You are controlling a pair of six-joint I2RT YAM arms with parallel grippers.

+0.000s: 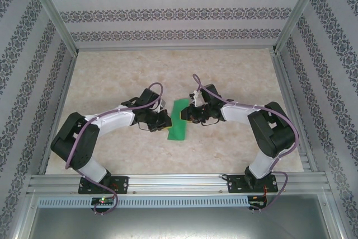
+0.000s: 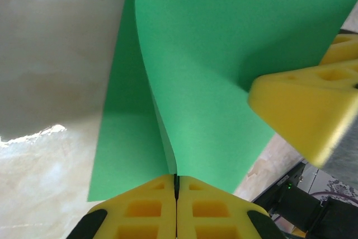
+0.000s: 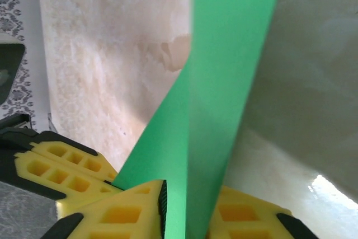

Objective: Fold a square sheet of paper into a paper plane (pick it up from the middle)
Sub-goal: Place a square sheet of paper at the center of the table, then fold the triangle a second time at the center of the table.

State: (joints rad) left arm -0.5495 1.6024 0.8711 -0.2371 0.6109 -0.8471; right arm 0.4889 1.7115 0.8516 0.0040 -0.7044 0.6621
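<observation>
Pinching the thin, bright green square sheet of paper (image 1: 179, 119) at the middle of the beige marbled table (image 1: 235, 76), the left gripper (image 2: 176, 178) is clamped on it while the right gripper is opening; the centre fold seems to be forming, and next it needs pressing flat into a sharp crease

The square sheet of paper (image 1: 180, 118), plain bright green, is bent into 2 curved layers meeting along a lengthwise fold. It forms a narrow strip running near to far at mid-surface (image 1: 235, 82).
</observation>
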